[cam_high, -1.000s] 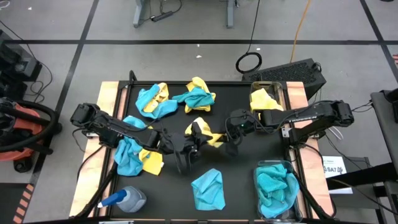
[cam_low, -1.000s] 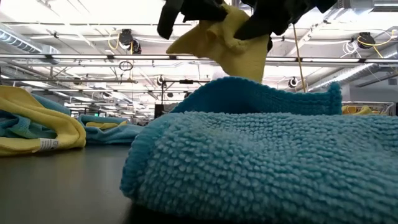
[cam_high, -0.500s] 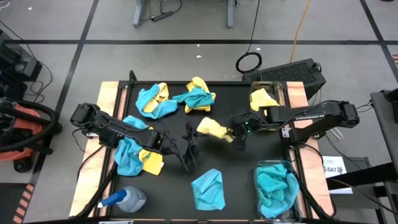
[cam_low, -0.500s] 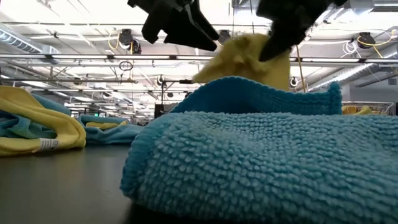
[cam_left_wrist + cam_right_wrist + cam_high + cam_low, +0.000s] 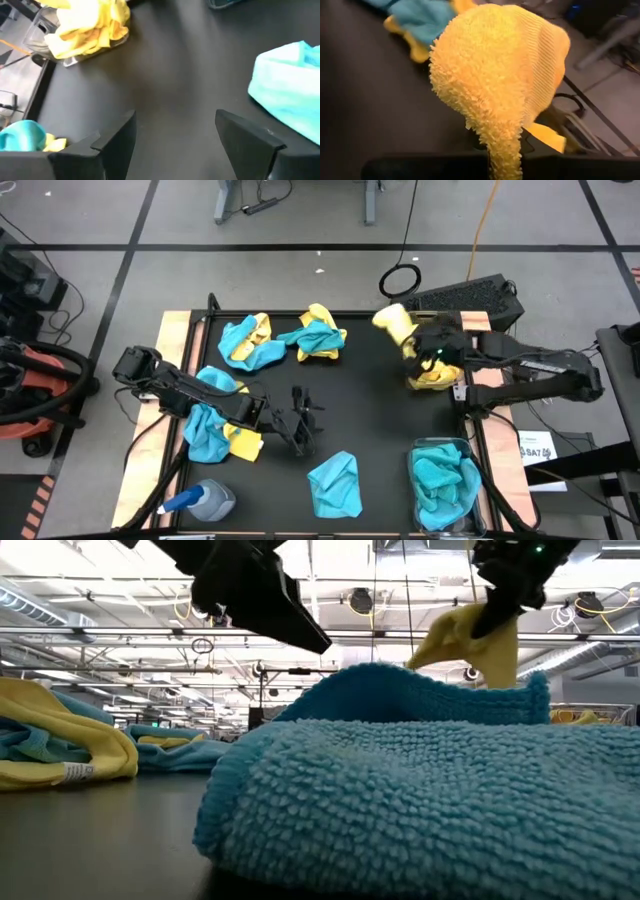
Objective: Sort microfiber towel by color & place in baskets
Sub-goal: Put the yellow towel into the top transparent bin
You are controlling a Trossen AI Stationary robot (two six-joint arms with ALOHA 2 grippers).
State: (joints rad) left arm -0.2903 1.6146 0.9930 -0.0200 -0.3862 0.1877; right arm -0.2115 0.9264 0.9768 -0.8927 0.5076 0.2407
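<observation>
My right gripper (image 5: 420, 346) is shut on a yellow microfiber towel (image 5: 393, 322), held in the air at the far right of the table beside the clear basket (image 5: 41, 21) that holds yellow towels (image 5: 432, 375). In the low view the towel (image 5: 468, 640) hangs below that gripper. My left gripper (image 5: 175, 120) stands open over bare table at the middle (image 5: 300, 420), nothing between its fingers. A teal towel (image 5: 335, 485) lies flat on the table near the front edge. My right gripper pinches a bunched part of the yellow towel (image 5: 504, 145) between its two fingers. The rest of the towel balloons out ahead of the fingers in a crumpled lump. It is lifted clear of the table and droops below the gripper (image 5: 505, 585); how many layers, I cannot tell.
Mixed yellow and teal towels lie in heaps at the far left (image 5: 250, 340), far middle (image 5: 320, 335) and left (image 5: 215, 425). A second clear basket (image 5: 415, 452) at the near right holds teal towels. A blue-capped spray bottle (image 5: 200, 500) lies at the near left.
My left gripper has opened and let go of the yellow towel that both grippers held over the table's middle. My right gripper has carried the towel up and toward the far right, next to the basket with yellow towels, with the towel bunched up.
</observation>
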